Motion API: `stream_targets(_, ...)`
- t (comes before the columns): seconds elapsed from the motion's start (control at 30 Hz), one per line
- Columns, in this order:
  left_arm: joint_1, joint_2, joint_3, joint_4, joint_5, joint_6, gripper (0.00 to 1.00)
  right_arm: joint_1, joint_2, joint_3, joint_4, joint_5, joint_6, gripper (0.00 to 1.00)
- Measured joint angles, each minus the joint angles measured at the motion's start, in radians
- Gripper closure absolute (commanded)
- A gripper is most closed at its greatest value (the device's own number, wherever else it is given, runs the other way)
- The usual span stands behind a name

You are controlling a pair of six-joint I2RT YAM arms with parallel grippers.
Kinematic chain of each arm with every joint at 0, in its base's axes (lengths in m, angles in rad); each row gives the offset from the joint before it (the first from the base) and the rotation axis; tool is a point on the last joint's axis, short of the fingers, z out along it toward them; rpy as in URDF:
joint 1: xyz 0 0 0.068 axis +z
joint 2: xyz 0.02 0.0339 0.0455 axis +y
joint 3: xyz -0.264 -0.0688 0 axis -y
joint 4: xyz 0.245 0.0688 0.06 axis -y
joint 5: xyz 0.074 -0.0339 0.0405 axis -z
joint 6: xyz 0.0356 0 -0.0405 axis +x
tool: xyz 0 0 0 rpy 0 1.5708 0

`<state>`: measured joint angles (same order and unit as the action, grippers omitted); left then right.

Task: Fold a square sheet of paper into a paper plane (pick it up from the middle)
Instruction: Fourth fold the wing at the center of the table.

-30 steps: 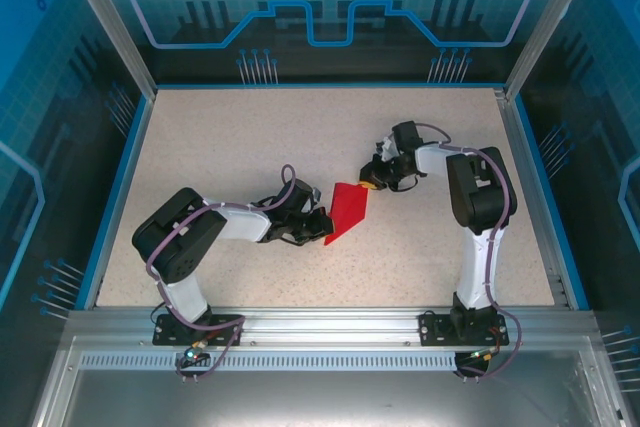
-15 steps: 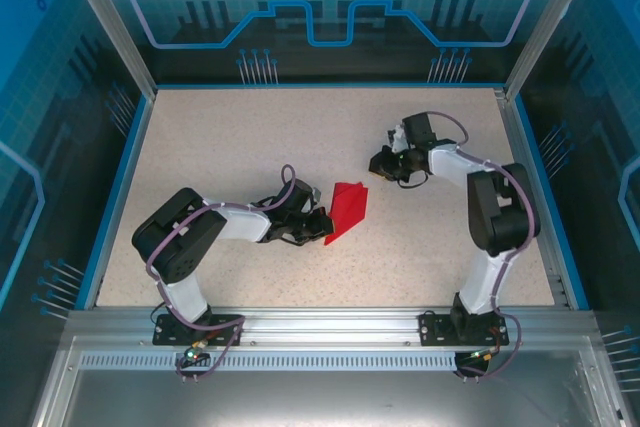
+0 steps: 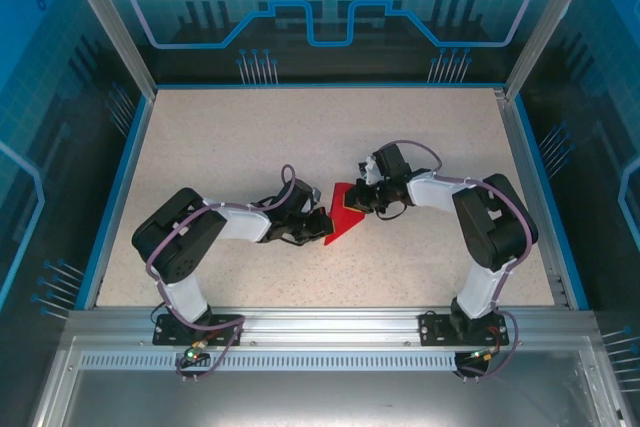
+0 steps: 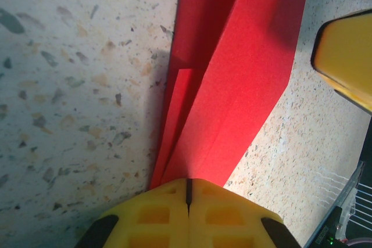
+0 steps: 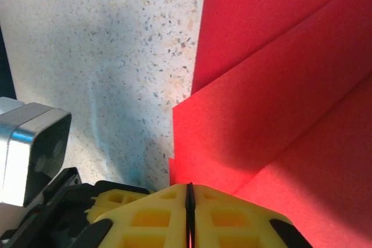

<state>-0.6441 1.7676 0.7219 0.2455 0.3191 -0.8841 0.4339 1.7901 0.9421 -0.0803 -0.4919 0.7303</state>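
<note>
The red paper plane (image 3: 347, 209) lies mid-table, folded into a narrow kite shape with its point toward the near left. My left gripper (image 3: 320, 227) is shut on that pointed end. In the left wrist view the folded layers (image 4: 232, 85) converge right into the closed seam of the left gripper (image 4: 188, 187). My right gripper (image 3: 362, 199) is shut, its tips on the paper's far right edge. In the right wrist view the right gripper (image 5: 189, 190) sits closed above the red flaps (image 5: 279, 103); I cannot tell whether it pinches them.
The speckled table (image 3: 220, 147) has a raised blue rim (image 3: 118, 197) and metal corner posts (image 3: 105, 17). A yellow finger of the right gripper (image 4: 346, 56) shows at the edge of the left wrist view. The left arm's grey camera block (image 5: 29, 143) sits close to the right gripper.
The right gripper drew back from the paper to the far right, then returned left onto its edge. The left gripper and the paper's point stayed put.
</note>
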Motion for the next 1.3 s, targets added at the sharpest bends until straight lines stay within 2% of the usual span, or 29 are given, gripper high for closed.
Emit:
stream_targets(0.4,0.0,0.0,0.0,0.0,0.0,0.0,1.0,0.051,0.047,-0.027,0.058,-0.03,0.015,0.89)
stream_targets(0.63,0.0,0.0,0.0,0.001,0.001,-0.001,1.0,0.058,0.073,-0.036,0.049,-0.006,0.009,0.88)
stream_targets(0.87,0.0,0.001,0.0,0.0,0.002,-0.001,1.0,0.054,0.073,-0.016,0.018,0.008,0.003,0.88)
stream_targets(1.13,0.0,0.0,0.0,0.0,0.002,0.0,1.0,-0.003,0.082,0.027,0.002,0.031,0.002,0.88)
stream_targets(1.3,0.0,0.0,0.0,0.0,0.003,0.0,1.0,0.026,0.08,0.03,0.001,0.022,-0.005,0.88)
